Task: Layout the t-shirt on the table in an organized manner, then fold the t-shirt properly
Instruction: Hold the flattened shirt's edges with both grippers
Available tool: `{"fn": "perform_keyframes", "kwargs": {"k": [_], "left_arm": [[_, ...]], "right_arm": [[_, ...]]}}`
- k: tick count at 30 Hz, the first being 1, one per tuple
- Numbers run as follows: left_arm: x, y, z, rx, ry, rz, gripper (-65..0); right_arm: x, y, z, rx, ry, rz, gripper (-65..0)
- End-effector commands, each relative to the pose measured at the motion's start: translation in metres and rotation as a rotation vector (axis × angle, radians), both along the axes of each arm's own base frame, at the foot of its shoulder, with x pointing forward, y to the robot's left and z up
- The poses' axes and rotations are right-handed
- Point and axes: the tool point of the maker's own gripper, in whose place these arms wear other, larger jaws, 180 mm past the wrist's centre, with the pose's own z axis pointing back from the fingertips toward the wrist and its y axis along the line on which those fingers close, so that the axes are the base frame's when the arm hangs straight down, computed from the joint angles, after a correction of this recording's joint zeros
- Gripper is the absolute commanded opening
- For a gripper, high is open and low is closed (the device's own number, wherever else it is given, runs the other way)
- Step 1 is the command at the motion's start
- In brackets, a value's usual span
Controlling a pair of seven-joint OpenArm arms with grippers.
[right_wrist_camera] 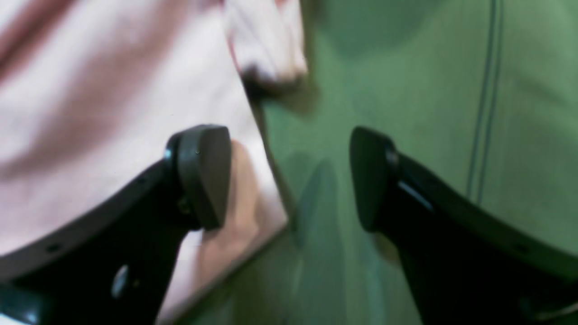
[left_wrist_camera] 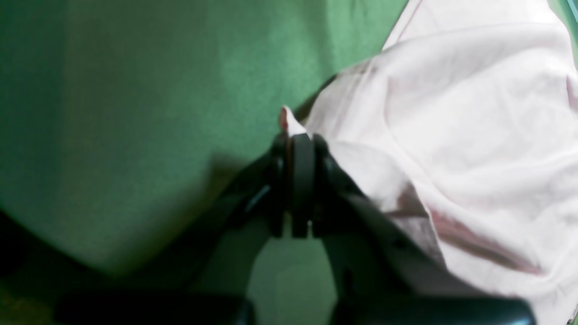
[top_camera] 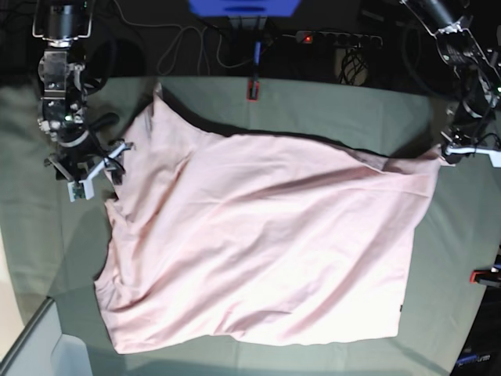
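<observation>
Lying spread on table [top_camera: 235, 94], plain side up, t-shirt [top_camera: 266, 243] ran long axis between arms. Left pincer [left_wrist_camera: 295, 135] pinched shirt corner; right pincer [right_wrist_camera: 289, 176] gaped empty beside opposite edge, nearer loose sleeve.

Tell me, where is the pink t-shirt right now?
In the base view the t-shirt lies spread across the middle of the table, one corner pinched by the left gripper.

Large pale pink cotton t-shirt [top_camera: 258, 243] lies spread on wide grey-green cloth-covered table [top_camera: 352, 106]. Black left gripper [left_wrist_camera: 295, 135] pinches one corner, apparently raised; black right gripper [right_wrist_camera: 289, 178] straddles the opposite edge.
</observation>
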Motion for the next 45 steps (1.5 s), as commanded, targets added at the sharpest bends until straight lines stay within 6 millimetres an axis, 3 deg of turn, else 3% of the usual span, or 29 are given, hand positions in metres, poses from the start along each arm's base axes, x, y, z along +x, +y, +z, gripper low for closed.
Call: {"fn": "perform_keyframes", "kwargs": {"k": [1, 3, 6, 8, 12, 17, 20, 25, 28, 32, 35, 42, 45], "left_arm": [[0.008, 0.009, 0.015, 0.031, -0.044, 0.000, -64.8], [0.009, 0.009, 0.015, 0.031, -0.046, 0.000, -64.8], [0.009, 0.009, 0.015, 0.031, -0.046, 0.000, -64.8], [0.011, 0.009, 0.016, 0.031, -0.050, 0.001, -64.8], [0.016, 0.008, 0.018, 0.026, -0.060, 0.003, -64.8], [0.017, 0.008, 0.019, 0.024, -0.065, 0.004, -64.8], [0.020, 0.008, 0.022, 0.028, -0.073, 0.003, -64.8], [0.021, 0.008, 0.023, 0.029, -0.075, 0.003, -64.8], [0.022, 0.008, 0.023, 0.029, -0.077, 0.003, -64.8], [0.022, 0.009, 0.023, 0.030, -0.076, 0.003, -64.8], [0.023, 0.008, 0.024, 0.027, -0.081, 0.003, -64.8], [0.021, 0.008, 0.023, 0.026, -0.078, 0.004, -64.8], [0.021, 0.008, 0.023, 0.026, -0.078, 0.004, -64.8]], "right_arm": [[0.012, -0.004, 0.014, -0.004, -0.055, 0.003, -29.4], [0.010, -0.003, 0.012, -0.002, -0.052, 0.003, -36.2], [0.002, -0.001, 0.006, 0.003, -0.031, 0.012, -53.4], [-0.010, 0.013, 0.001, 0.038, -0.003, 0.084, -65.0], [-0.033, 0.046, -0.010, 0.138, 0.050, 0.215, -65.0], [-0.042, 0.045, -0.013, 0.163, 0.057, 0.189, -65.0], [-0.040, 0.039, -0.011, 0.164, 0.047, 0.165, -58.7], [-0.046, 0.038, -0.016, 0.157, 0.081, 0.166, -35.3], [-0.046, 0.038, -0.008, 0.134, 0.082, 0.180, -23.7], [-0.041, 0.045, 0.021, 0.101, 0.013, 0.225, -22.3], [-0.039, 0.049, 0.023, 0.108, 0.009, 0.246, -22.4], [-0.044, 0.045, -0.016, 0.164, 0.107, 0.200, -22.7], [-0.052, 0.044, -0.028, 0.180, 0.145, 0.187, -26.5]]}}
